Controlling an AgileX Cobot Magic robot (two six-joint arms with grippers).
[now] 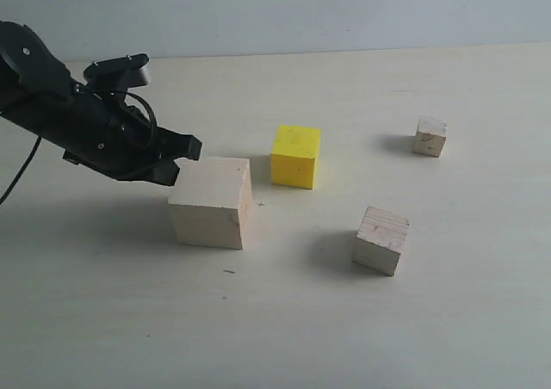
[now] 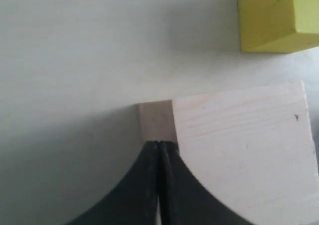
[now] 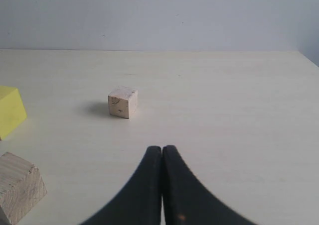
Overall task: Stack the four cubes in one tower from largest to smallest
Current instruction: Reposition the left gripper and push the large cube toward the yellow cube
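Note:
The large pale wooden cube [image 1: 211, 202] [image 2: 244, 150] rests on the table left of centre. My left gripper [image 1: 183, 158] [image 2: 158, 144] is shut and empty, its tips against the cube's upper left edge. Behind and to the right of that cube sits the bright yellow cube [image 1: 295, 156] [image 2: 276, 17] [image 3: 10, 110]. The medium cube with grain lines [image 1: 380, 239] [image 3: 19, 186] lies at the front right. Far right at the back is the small pale cube [image 1: 430, 136] [image 3: 122, 101]. My right gripper [image 3: 162, 149] is shut, empty, above the table and short of the small cube; the exterior view does not show it.
All four cubes stand apart on the pale tabletop [image 1: 344, 329]. A pale wall [image 1: 301, 10] runs behind the table's far edge. The left arm's black body and cable [image 1: 69, 114] hang over the table's left side.

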